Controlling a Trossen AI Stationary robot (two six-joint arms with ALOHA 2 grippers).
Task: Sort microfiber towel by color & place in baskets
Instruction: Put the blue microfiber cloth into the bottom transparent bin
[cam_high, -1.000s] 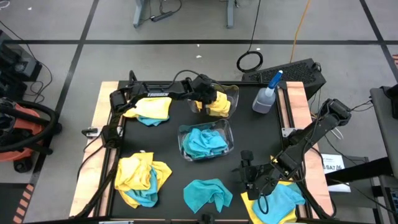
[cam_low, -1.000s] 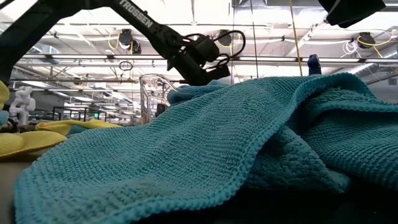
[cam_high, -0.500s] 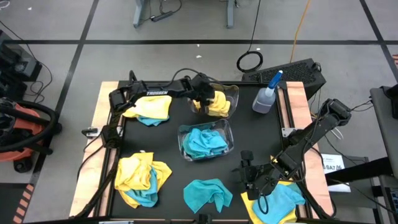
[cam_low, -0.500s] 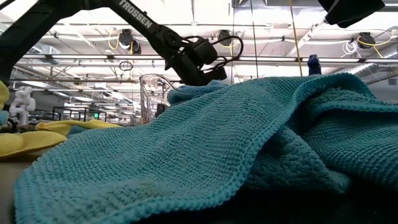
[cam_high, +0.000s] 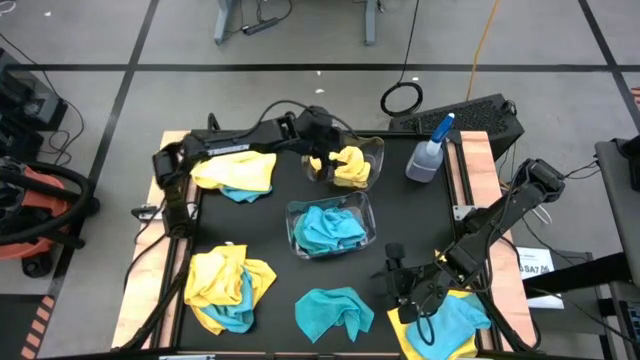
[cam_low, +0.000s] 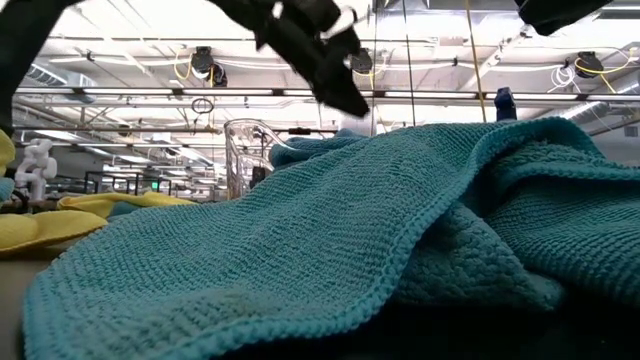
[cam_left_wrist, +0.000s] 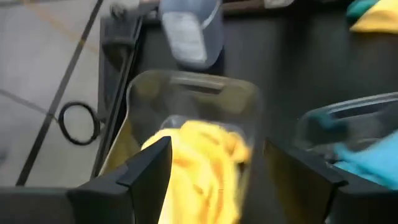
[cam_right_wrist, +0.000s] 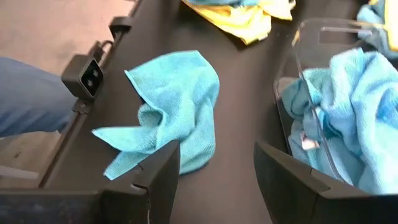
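Seen from above, a black bench holds two clear baskets near its middle. The far basket holds a yellow towel; the near basket holds blue towels. So sorting is under way, with a good deal left.

The left claw hangs at the far basket's edge, beside the yellow towel. Its wrist view shows the two fingers set apart with nothing between them, the towel lying in the basket beyond.

The right claw hovers high over the near right of the bench, fingers apart and empty, facing a loose blue towel on the near edge.

Unsorted: that blue towel; a yellow-and-blue heap near left; a yellow towel over a blue one far left; and a blue towel on yellow under the right arm. A spray bottle stands at the far right.

A likely next step is picking up the loose blue towel.
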